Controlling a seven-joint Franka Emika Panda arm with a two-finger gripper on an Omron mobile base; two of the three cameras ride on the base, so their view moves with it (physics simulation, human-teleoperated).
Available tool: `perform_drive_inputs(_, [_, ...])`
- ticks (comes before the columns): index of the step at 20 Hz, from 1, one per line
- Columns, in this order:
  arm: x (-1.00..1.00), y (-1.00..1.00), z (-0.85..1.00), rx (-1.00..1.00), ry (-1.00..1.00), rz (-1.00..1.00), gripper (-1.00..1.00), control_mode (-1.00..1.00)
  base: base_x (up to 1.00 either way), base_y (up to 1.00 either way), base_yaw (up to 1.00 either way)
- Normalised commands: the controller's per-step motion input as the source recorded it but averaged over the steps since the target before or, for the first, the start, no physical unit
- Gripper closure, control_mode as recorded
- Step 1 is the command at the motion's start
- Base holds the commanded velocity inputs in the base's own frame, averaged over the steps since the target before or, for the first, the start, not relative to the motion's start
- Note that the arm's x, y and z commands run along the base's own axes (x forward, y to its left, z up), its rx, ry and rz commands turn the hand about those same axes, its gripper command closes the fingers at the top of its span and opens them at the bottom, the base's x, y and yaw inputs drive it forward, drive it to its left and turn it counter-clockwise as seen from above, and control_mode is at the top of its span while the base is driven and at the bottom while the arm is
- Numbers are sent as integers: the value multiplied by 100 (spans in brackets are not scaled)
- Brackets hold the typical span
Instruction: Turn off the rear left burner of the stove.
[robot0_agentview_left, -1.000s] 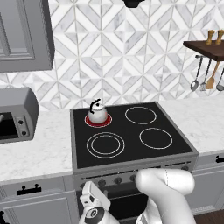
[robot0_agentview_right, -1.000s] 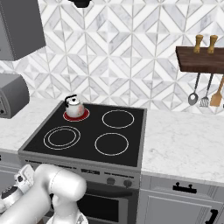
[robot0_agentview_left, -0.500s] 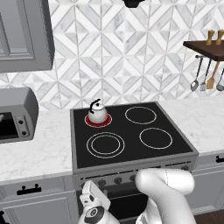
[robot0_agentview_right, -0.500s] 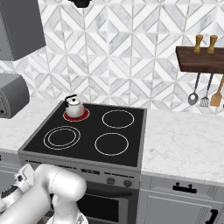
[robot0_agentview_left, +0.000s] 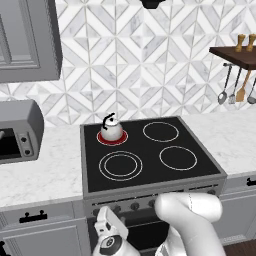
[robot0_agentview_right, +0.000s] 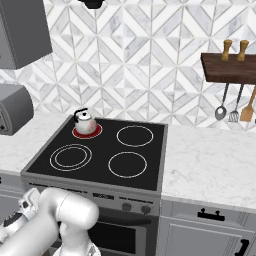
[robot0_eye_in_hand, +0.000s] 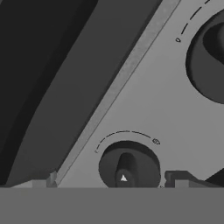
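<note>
Hand view: claw (robot0_eye_in_hand: 111, 183) spread, straddling a stove (robot0_agentview_left: 150, 187) knob (robot0_eye_in_hand: 128, 165) at 12 o'clock; rear left burner (robot0_agentview_left: 112, 138) glows red.

Even, soft rendered light fills both base views, with no hard shadows or glare. The rear left burner (robot0_agentview_left: 112, 138) glows red under a small kettle (robot0_agentview_left: 111, 130). The hand view is dim, grey and slightly soft.

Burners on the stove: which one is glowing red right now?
The rear left burner, under the small white kettle; the other three show only white rings.
</note>
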Motion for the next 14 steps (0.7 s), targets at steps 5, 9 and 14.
perform_drive_inputs(5, [0,0,0,0,0,0,-100,-100,0,0,0])
perform_drive_inputs(9, [0,0,0,0,0,0,100,-100,0,0,0])
perform_drive_inputs(14, [0,2,0,0,1,0,100,-100,0,0,0])
